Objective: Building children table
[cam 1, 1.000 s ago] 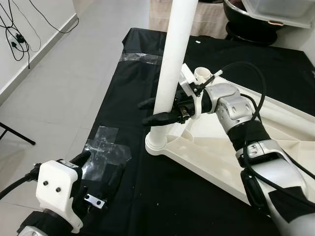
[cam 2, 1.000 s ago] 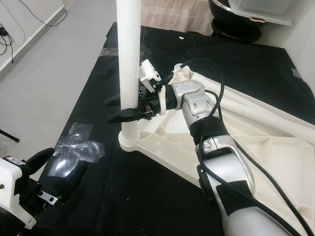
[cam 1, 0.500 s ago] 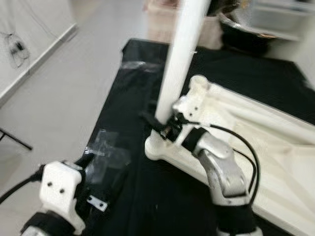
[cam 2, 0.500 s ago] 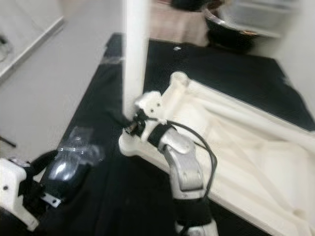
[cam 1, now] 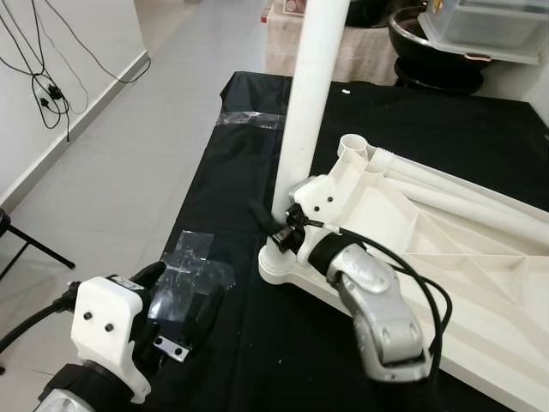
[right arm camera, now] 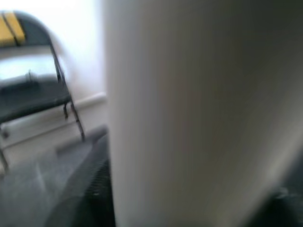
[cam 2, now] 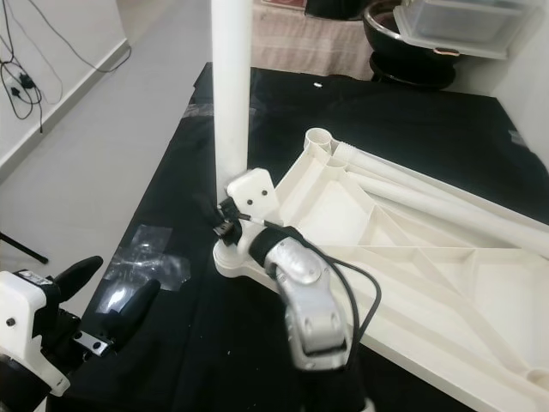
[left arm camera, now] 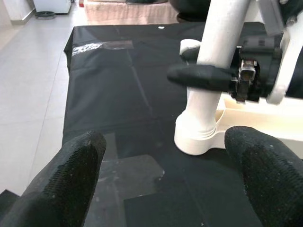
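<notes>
A white table leg (cam 1: 307, 103) stands upright in a corner socket (cam 1: 279, 262) of the upturned white table top (cam 1: 446, 257). My right gripper (cam 1: 273, 221) is shut on the leg just above the socket. One black finger (left arm camera: 203, 75) crosses in front of the leg and the other passes behind it. The right wrist view has the leg (right arm camera: 189, 113) very close and blurred. My left gripper (cam 1: 178, 292) is open and holds nothing. It hovers low over the black cloth, to the left of the leg's base and apart from it.
A black cloth (cam 1: 240, 129) covers a work table under the table top, with clear tape patches (cam 1: 193, 262) near my left gripper. Another white leg (cam 1: 463, 202) lies along the table top. A dark tub (cam 1: 429, 39) sits at the back. Cables (cam 1: 34, 77) hang at the left wall.
My right gripper has slid down the leg a little, to just above the socket, with the arm now bent low. The camera shifted. The left gripper stayed put.
</notes>
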### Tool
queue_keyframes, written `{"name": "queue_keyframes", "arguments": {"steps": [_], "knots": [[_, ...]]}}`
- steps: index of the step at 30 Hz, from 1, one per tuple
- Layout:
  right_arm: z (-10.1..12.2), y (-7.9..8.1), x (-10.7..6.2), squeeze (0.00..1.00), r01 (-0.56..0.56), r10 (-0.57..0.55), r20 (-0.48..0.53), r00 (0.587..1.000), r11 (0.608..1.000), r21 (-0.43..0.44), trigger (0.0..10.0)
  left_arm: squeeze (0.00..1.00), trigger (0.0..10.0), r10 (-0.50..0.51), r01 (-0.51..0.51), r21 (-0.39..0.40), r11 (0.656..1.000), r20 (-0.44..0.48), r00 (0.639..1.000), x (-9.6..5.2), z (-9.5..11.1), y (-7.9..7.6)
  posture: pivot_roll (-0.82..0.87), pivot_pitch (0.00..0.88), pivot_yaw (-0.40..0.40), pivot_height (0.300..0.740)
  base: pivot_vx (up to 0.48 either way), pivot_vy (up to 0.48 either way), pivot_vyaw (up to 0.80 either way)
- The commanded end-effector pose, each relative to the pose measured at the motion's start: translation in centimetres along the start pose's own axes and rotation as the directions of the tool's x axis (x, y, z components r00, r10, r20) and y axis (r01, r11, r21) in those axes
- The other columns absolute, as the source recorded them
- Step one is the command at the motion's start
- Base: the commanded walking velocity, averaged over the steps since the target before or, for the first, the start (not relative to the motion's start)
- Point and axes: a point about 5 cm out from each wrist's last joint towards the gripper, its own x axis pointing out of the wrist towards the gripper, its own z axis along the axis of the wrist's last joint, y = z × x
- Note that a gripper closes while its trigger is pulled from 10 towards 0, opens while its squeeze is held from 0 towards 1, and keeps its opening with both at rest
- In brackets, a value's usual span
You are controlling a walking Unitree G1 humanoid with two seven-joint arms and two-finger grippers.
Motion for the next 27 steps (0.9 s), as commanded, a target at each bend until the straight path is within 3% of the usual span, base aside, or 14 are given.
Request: {"name": "queue_keyframes", "arguments": {"steps": [1,2,5,6,7,9,10,11,12,17,22,25,26,27], "knots": [[1.2,0.3,0.3,1.00,-0.129,0.127,0.067,0.990,0.991,0.024,10.0,0.00,10.0,-0.003,0.003,-0.005,1.000,-0.018,1.000,-0.1,-0.2,-0.1,0.19,0.177,-0.091,0.740,0.000,0.000,0.00],[2.1,-0.3,0.1,1.00,-0.243,0.242,0.101,0.965,0.970,-0.009,10.0,0.00,10.0,-0.003,0.003,-0.006,1.000,-0.018,1.000,0.0,-0.2,-0.1,0.19,0.178,-0.091,0.740,0.000,0.000,0.00],[2.8,-1.0,-0.4,1.00,-0.320,0.327,0.096,0.940,0.944,-0.080,10.0,0.00,10.0,-0.003,0.003,-0.007,1.000,-0.017,1.000,0.0,-0.2,-0.1,0.19,0.180,-0.091,0.740,0.000,0.000,0.00],[3.2,-1.6,-0.8,1.00,-0.376,0.388,0.071,0.919,0.917,-0.133,10.0,0.00,10.0,-0.004,0.004,-0.008,1.000,-0.017,1.000,-0.1,-0.2,-0.1,0.20,0.184,-0.092,0.740,0.000,0.000,0.00],[3.2,-2.2,-1.4,0.96,-0.482,0.490,0.009,0.872,0.860,-0.167,10.0,0.00,10.0,-0.005,0.005,-0.009,1.000,-0.018,1.000,-0.1,-0.2,-0.1,0.20,0.186,-0.092,0.740,0.000,0.000,0.00],[3.2,-2.2,-1.4,0.96,-0.482,0.490,0.009,0.872,0.860,-0.167,10.0,0.00,10.0,-0.005,0.005,-0.009,1.000,-0.018,1.000,-0.1,-0.2,-0.1,0.20,0.186,-0.092,0.740,0.000,0.000,0.00],[3.2,-2.7,-1.9,0.00,-0.582,0.584,-0.048,0.811,0.795,-0.171,10.0,0.00,10.0,-0.006,0.006,-0.010,1.000,-0.018,1.000,-0.1,-0.3,-0.2,0.22,0.191,-0.095,0.740,0.000,0.000,0.00],[3.2,-2.7,-1.9,0.00,-0.582,0.584,-0.048,0.811,0.795,-0.171,10.0,0.00,10.0,-0.006,0.006,-0.010,1.000,-0.018,1.000,-0.1,-0.3,-0.2,0.22,0.191,-0.095,0.740,0.000,0.000,0.00],[3.7,-4.6,-1.1,0.00,-0.633,0.631,-0.074,0.773,0.757,-0.162,10.0,0.00,10.0,-0.003,0.003,-0.010,1.000,-0.019,1.000,-0.1,-0.3,-0.1,0.22,0.196,-0.095,0.740,0.000,0.000,0.00],[4.3,-5.5,0.1,0.00,-0.629,0.629,-0.050,0.776,0.763,-0.148,10.0,0.00,10.0,-0.003,0.003,-0.010,1.000,-0.020,1.000,-0.2,-0.3,-0.1,0.23,0.201,-0.095,0.740,0.000,0.000,0.00],[5.5,-6.0,1.9,0.00,-0.710,0.714,0.015,0.700,0.698,-0.089,10.0,0.00,10.0,0.000,0.000,-0.007,1.000,-0.025,1.000,-0.3,-0.3,-0.1,0.25,0.214,-0.102,0.740,0.000,0.000,0.00],[5.6,-6.1,2.2,0.00,-0.722,0.725,0.021,0.689,0.688,-0.081,10.0,0.00,10.0,0.001,-0.002,-0.007,1.000,-0.026,1.000,-0.3,-0.4,-0.1,0.26,0.216,-0.104,0.740,0.000,0.000,0.00],[5.6,-6.2,2.3,0.00,-0.730,0.733,0.019,0.680,0.679,-0.078,5.9,0.00,10.0,0.003,-0.003,-0.007,1.000,-0.026,1.000,-0.4,-0.4,-0.1,0.26,0.218,-0.105,0.740,0.000,0.000,0.00],[5.6,-6.2,2.3,0.00,-0.730,0.733,0.019,0.680,0.679,-0.078,5.9,0.00,10.0,0.003,-0.003,-0.007,1.000,-0.026,1.000,-0.4,-0.4,-0.1,0.26,0.218,-0.105,0.740,0.000,0.000,0.00]]}}
